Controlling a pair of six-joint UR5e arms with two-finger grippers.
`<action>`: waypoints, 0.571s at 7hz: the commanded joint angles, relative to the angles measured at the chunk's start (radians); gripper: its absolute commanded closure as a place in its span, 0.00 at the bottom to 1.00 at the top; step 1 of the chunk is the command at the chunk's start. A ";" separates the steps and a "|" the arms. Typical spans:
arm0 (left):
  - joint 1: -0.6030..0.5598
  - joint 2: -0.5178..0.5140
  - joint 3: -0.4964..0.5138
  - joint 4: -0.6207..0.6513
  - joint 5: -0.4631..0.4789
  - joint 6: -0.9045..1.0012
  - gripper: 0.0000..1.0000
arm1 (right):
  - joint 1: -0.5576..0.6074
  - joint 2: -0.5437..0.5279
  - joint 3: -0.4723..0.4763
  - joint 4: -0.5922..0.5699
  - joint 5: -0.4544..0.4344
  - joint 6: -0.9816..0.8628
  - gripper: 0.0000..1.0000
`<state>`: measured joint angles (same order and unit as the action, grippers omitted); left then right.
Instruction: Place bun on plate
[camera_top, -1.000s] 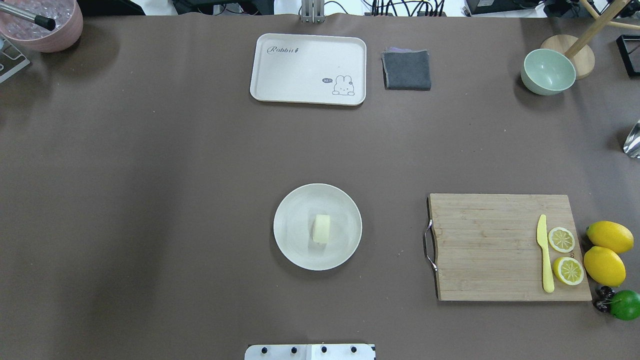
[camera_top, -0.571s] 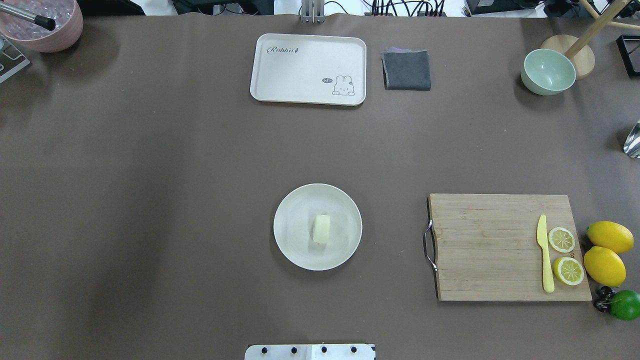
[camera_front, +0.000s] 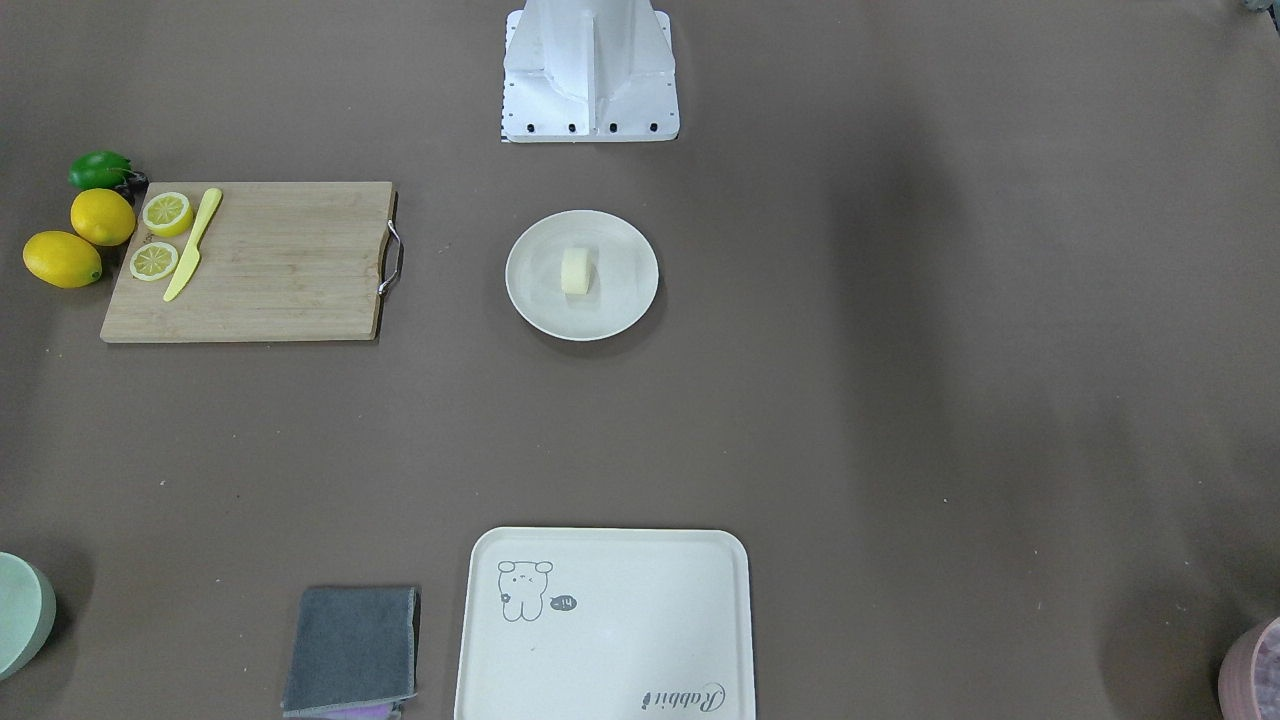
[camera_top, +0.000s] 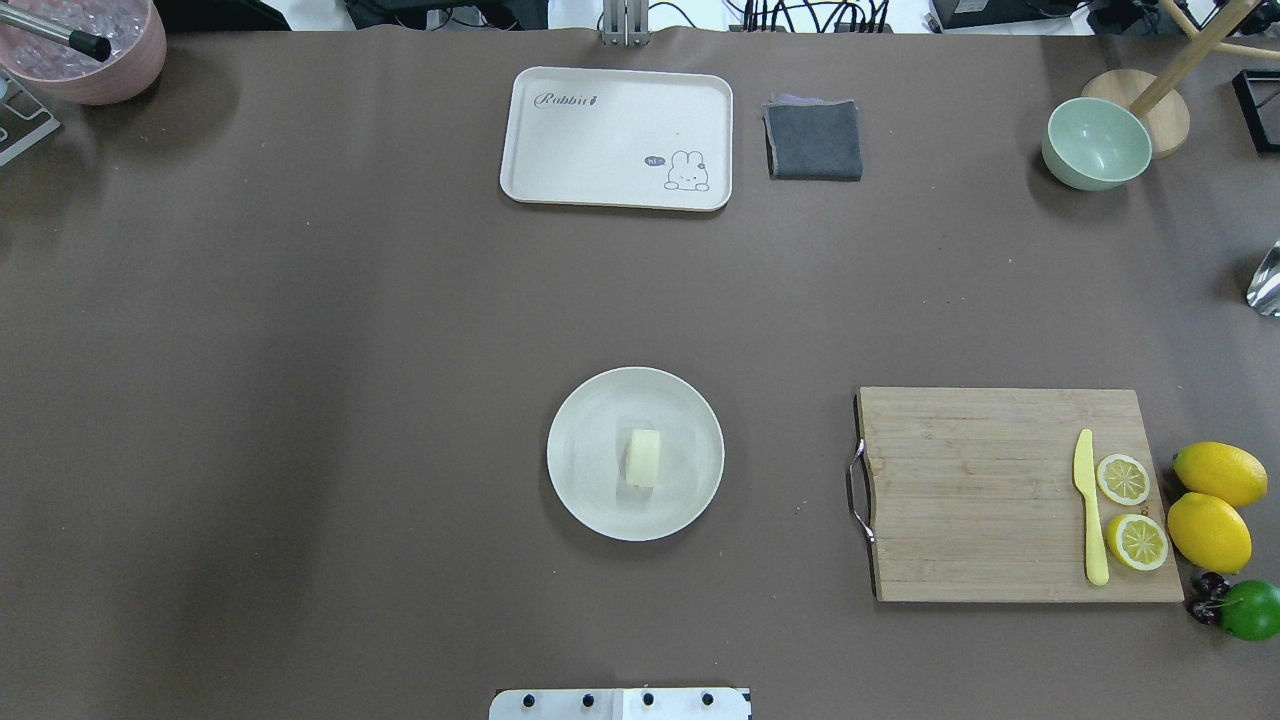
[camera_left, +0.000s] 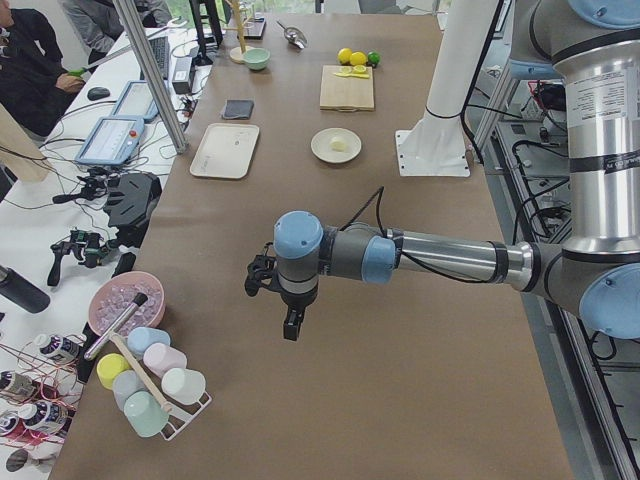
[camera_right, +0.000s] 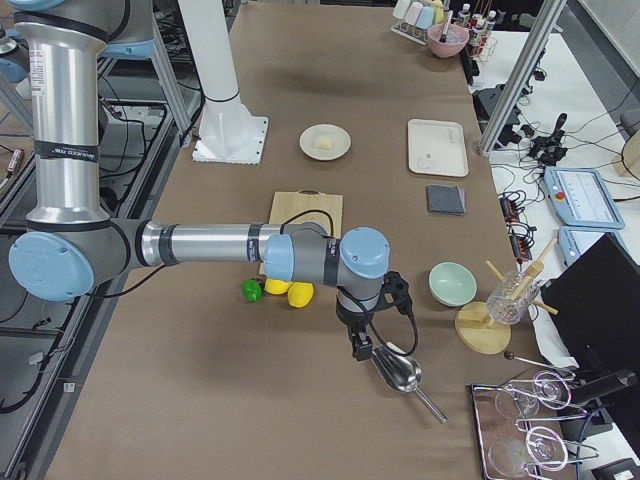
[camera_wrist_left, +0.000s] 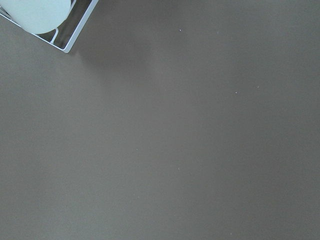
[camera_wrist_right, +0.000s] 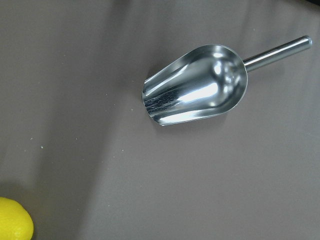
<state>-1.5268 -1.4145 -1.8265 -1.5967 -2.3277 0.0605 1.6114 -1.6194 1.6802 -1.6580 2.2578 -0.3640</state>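
Note:
The bun (camera_top: 643, 457), a small pale cream loaf, lies near the middle of the round off-white plate (camera_top: 590, 505) at the table's centre; the front view shows the same bun (camera_front: 575, 270) on the plate (camera_front: 625, 300). No gripper is near them. My left gripper (camera_left: 290, 327) hangs over bare table far toward the left end and shows only in the left side view, so I cannot tell its state. My right gripper (camera_right: 358, 346) hovers over a metal scoop (camera_wrist_right: 195, 95) at the right end; I cannot tell its state either.
A cream tray (camera_top: 617, 138) and grey cloth (camera_top: 814, 140) lie at the far edge. A cutting board (camera_top: 1000, 495) with a yellow knife (camera_top: 1090, 505) and lemon slices (camera_top: 1123, 479) sits right, with lemons (camera_top: 1210, 530), a lime (camera_top: 1250, 610) and a green bowl (camera_top: 1095, 143).

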 joint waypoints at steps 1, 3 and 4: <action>0.000 -0.001 -0.004 0.000 -0.004 0.001 0.02 | -0.005 0.001 0.001 0.001 0.000 0.002 0.00; 0.000 -0.004 -0.001 -0.024 -0.001 0.001 0.02 | -0.011 0.004 0.000 0.001 -0.004 0.002 0.00; 0.000 -0.003 -0.001 -0.029 0.001 0.001 0.02 | -0.011 0.003 0.004 0.001 0.000 0.002 0.00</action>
